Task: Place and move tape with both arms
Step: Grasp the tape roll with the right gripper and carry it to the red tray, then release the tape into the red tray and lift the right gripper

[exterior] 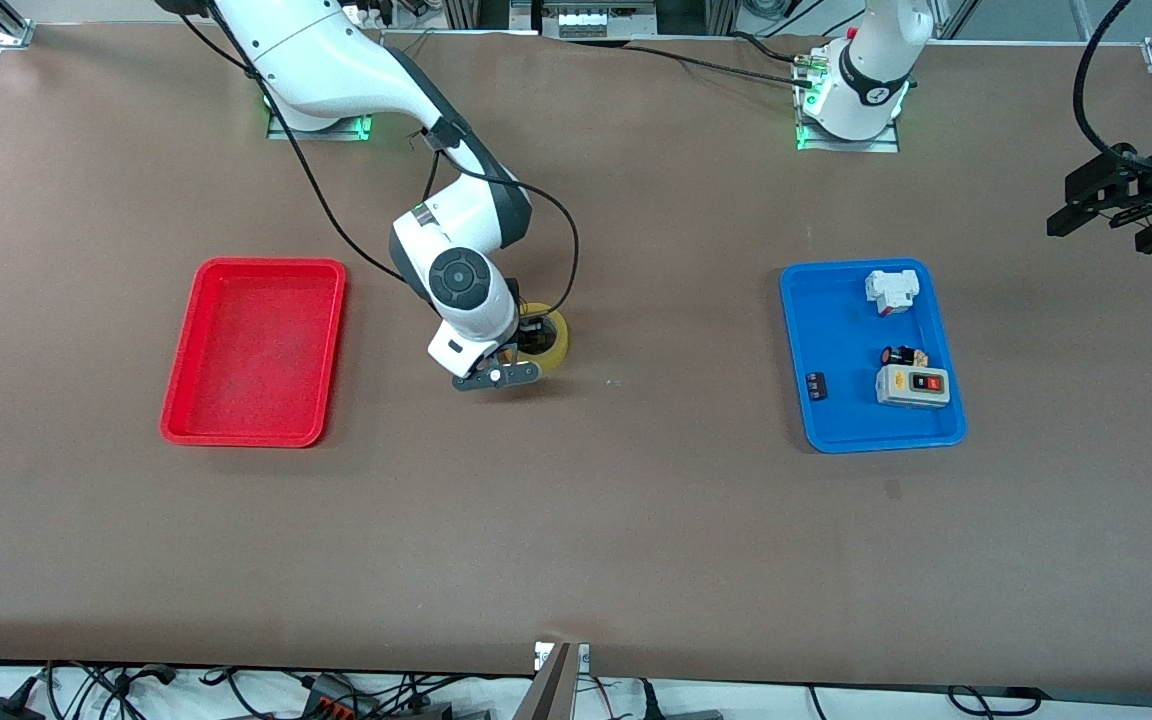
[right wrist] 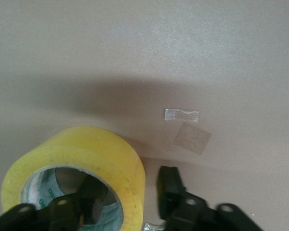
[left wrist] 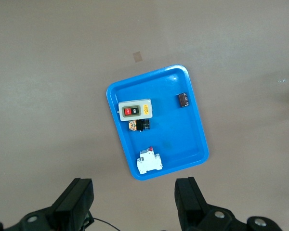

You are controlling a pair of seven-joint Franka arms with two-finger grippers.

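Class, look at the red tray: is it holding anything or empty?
Empty. The front view shows the red tray with only its bare red floor; the tape lies on the table beside it.

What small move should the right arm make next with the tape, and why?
Probably finish closing, then lift straight up. The right gripper is down at the tape, one finger inside the hole and one outside the wall, not clearly clamped. The tape lies on the table between the red tray and blue tray. The left gripper waits, open, above the blue tray.
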